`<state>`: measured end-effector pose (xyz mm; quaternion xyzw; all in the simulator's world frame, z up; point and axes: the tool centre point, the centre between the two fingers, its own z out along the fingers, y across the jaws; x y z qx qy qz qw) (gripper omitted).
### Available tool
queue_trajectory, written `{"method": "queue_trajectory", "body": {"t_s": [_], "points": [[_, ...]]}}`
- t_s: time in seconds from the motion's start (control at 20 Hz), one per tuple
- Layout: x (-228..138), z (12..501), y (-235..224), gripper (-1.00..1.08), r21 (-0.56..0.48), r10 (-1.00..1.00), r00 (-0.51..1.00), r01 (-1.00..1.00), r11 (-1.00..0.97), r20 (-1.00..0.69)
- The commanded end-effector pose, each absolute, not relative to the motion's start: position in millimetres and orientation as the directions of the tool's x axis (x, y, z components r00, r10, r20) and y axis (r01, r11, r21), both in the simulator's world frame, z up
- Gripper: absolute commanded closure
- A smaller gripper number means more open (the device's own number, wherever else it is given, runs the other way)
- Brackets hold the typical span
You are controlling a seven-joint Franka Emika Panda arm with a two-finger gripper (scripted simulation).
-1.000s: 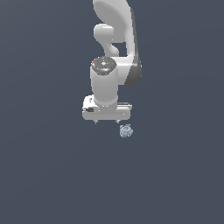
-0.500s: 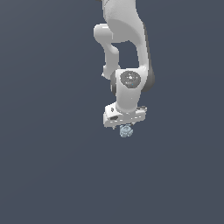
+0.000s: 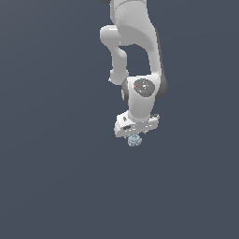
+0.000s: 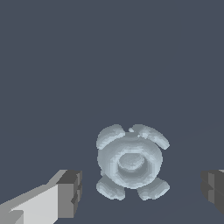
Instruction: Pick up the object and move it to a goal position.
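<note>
White pincer (image 3: 136, 134) spread wide, pointing straight down, clamped on nothing. Dark pads (image 4: 70, 192) standing well apart in the wrist view, one to each side of the lump. Gap between them clearly wider than the lump itself.

Pale blue-grey lump (image 4: 130, 162) lying directly under the pincer, between the two pads, touching neither. Same lump (image 3: 134, 140) peeping out just below the pincer in the exterior view, resting on the flat dark grey desk (image 3: 56, 186).

Round body with a raised ring and hollow in the middle, four small knobs sticking out at the corners. Tiny beside the pincer, so probably very light. Looks stiff and hard, not soft; no sign of give. Bumpy outline likely to roll or twist under flat pads if caught on a knob.

Best taken across the round middle, pads meeting the body between the knobs, low enough to catch the widest part. Gentle squeeze probably enough; too high a hold might let it squirt out. No goal mark visible in either view.
</note>
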<state>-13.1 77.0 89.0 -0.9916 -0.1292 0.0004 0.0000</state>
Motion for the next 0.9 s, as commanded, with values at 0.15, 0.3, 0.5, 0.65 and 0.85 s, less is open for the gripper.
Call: {"method": "queue_trajectory", "body": {"t_s": [0.15,0.3,0.5,0.65,0.85], "points": [[-14.1,69.8,77.5,-0.92,0.000,0.258,0.966,0.258,-0.966,-0.001],[-14.7,54.2,77.7,-0.92,0.000,0.260,0.966,0.260,-0.966,-0.001],[-14.3,42.6,78.4,-0.92,0.000,0.261,0.965,0.261,-0.965,0.000],[-13.7,40.4,78.4,-0.92,0.000,0.261,0.965,0.261,-0.965,0.000],[-13.7,40.4,78.4,1.08,0.000,0.261,0.965,0.261,-0.965,0.000]]}}
